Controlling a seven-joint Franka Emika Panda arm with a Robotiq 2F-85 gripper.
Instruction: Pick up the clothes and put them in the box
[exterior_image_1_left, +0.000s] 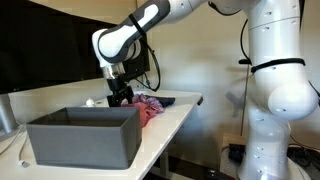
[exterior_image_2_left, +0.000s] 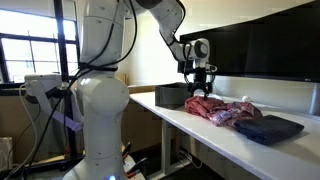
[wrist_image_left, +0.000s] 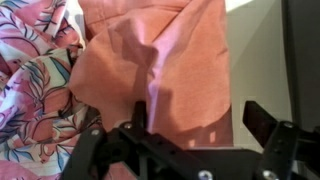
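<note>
The clothes lie in a heap on the white desk, seen in both exterior views (exterior_image_1_left: 149, 109) (exterior_image_2_left: 225, 110). In the wrist view the plain pink-red garment (wrist_image_left: 160, 65) fills the middle, and the swirly patterned garment (wrist_image_left: 35, 90) lies to its left. My gripper (wrist_image_left: 198, 125) hovers just above the pink-red garment, open, with nothing between its fingers (wrist_image_left: 258, 120). It shows in both exterior views too (exterior_image_1_left: 121, 96) (exterior_image_2_left: 201, 88), over the end of the heap nearest the box. The dark grey box (exterior_image_1_left: 82, 135) (exterior_image_2_left: 172, 95) stands on the desk beside the heap.
A flat black object (exterior_image_2_left: 270, 127) (exterior_image_1_left: 166, 100) lies on the desk beyond the clothes, away from the box. A dark monitor stands along the back of the desk. The robot's white base (exterior_image_1_left: 278, 164) stands off the desk's long front side.
</note>
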